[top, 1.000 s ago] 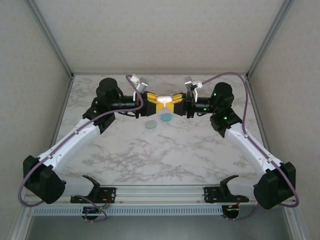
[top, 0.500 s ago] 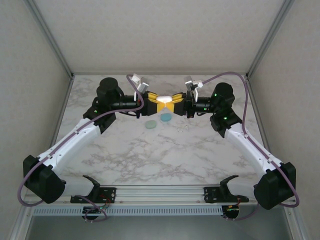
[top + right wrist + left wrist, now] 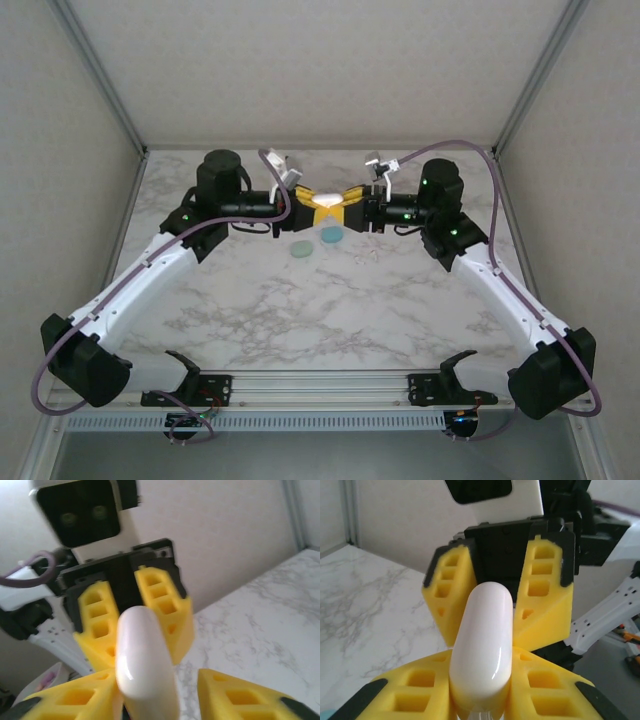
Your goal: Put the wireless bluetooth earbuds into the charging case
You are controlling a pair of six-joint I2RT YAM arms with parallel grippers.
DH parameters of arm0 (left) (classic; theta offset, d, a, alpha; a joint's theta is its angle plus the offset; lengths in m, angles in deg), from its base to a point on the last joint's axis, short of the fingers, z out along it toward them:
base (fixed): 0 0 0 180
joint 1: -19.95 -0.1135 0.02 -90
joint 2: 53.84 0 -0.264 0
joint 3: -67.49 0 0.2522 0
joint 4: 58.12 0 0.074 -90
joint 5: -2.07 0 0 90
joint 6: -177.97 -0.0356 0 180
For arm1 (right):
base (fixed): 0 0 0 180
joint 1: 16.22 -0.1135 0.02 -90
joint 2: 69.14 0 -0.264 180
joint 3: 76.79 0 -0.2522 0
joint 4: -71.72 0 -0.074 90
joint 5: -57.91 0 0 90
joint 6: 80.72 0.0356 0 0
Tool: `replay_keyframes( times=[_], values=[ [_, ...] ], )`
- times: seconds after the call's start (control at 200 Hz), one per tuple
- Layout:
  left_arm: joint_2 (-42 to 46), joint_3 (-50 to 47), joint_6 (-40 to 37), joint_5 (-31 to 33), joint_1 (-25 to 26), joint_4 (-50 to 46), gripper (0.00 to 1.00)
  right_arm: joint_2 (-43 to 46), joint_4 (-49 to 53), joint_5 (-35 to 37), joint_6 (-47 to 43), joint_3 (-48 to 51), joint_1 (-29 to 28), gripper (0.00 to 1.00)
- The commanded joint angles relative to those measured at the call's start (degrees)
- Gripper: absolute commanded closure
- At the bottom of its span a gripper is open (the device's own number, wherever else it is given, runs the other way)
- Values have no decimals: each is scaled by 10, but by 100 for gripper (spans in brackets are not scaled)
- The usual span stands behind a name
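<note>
You are looking at a glossy white, capsule-shaped plastic charging case [image 3: 327, 196] with rounded ends and a bright highlight along its smooth shell. It is held off the grey-veined white marble table [image 3: 250, 310] near the far middle, where your two arms meet tip to tip. In the top view it is only a small pale sliver between the yellow ribbed fingers of the left gripper [image 3: 314, 205] and the right gripper [image 3: 343, 205]. That view also gives you the two round pieces lying on the marble just in front of it: a teal disc [image 3: 330, 237] and, to its left and apart from it, a paler mint disc [image 3: 300, 249]. The left wrist view brings the case [image 3: 482, 640] close. Your left fingers [image 3: 420, 685] press against both of its flanks, clamped on it, while the right gripper's fingers [image 3: 542, 605] stand on either side of its far end. The right wrist view adds a detail the others hide. The case [image 3: 142, 660] rests against one right finger [image 3: 75, 700], and a strip of marble shows between it and the other, so that gripper straddles the case, parted rather than clamped.
</note>
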Motion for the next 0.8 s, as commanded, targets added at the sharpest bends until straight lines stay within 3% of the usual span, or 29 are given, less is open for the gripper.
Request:
replay_keyframes(
  times=[0.0, 0.205, 0.355, 0.601, 0.796],
  values=[
    [22, 14, -79, 49, 11, -73, 90, 2, 97, 75, -18, -25, 1, 51],
    [30, 5, -144, 110, 13, -114, 92, 4, 189, 122, -30, -47, 1, 42],
    [55, -31, -191, 116, 14, -91, 95, -10, 266, 136, -62, -77, -6, 38],
    [54, -25, -195, 116, 15, -93, 95, -29, 250, 80, -75, -90, -31, 35],
    [48, -21, -185, 111, 16, -96, 95, -40, 235, 95, -68, -87, -40, 33]
  ],
)
